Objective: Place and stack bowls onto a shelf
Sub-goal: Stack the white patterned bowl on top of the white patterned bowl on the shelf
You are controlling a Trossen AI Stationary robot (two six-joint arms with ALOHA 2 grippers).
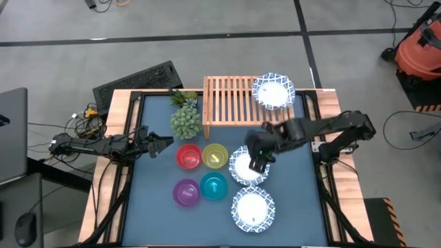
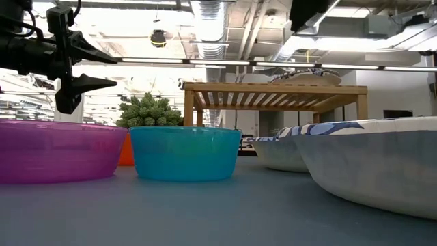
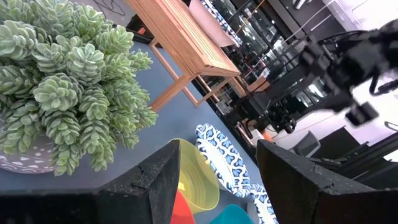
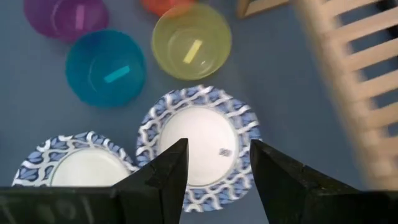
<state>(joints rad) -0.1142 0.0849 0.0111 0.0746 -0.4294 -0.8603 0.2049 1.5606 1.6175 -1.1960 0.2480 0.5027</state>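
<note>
High view: my right gripper (image 1: 256,162), fingers apart, is hovering directly above a white bowl (image 1: 242,167) on the table (image 1: 158,207), just in front of the shelf (image 1: 231,101). My left gripper (image 1: 168,142), fingers apart, is waiting beside the red bowl (image 1: 189,156).

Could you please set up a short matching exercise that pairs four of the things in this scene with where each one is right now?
Things:
1. white bowl with a blue patterned rim
2. right gripper
3. left gripper
4. teal bowl

Places:
A. open, beside the green spiky plant, left of the red bowl
B. on the table, right of the purple bowl
C. on the right end of the wooden shelf
D. open, over a white patterned bowl on the table

Pairs: 1-C, 2-D, 3-A, 4-B
</note>
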